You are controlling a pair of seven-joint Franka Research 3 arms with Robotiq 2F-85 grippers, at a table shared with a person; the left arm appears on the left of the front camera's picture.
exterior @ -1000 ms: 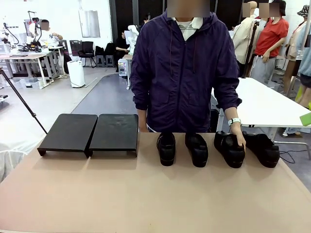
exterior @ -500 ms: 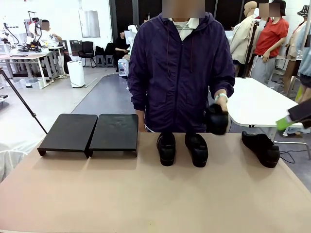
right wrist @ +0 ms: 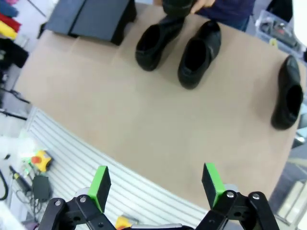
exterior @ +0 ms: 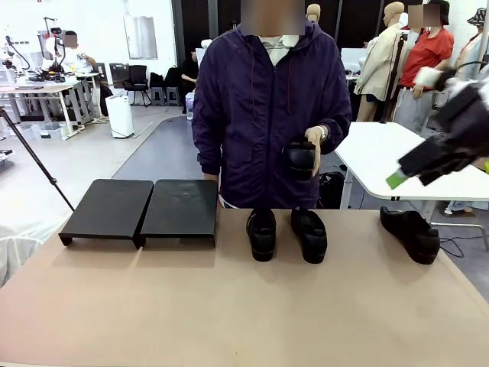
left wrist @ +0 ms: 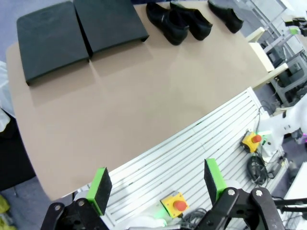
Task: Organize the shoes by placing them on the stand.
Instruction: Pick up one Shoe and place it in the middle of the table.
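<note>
shoes (exterior: pixel 309 235): glossy black leather, duller thick soles. stand (exterior: pixel 180 208): matt black, smooth; metal or plastic, can't tell. tabletop (exterior: pixel 229 306): tan, smooth, matt. person's jacket (exterior: pixel 260 115): thin purple cloth, faint sheen.

The tan tabletop (exterior: pixel 229 313) is topped by the black stand (exterior: pixel 179 208) at far left. Mid-table, one shoe (exterior: pixel 261 233) and a second shoe (exterior: pixel 309 235) are set side by side. A third shoe (exterior: pixel 411 234) is parked well apart, off to the right.
</note>
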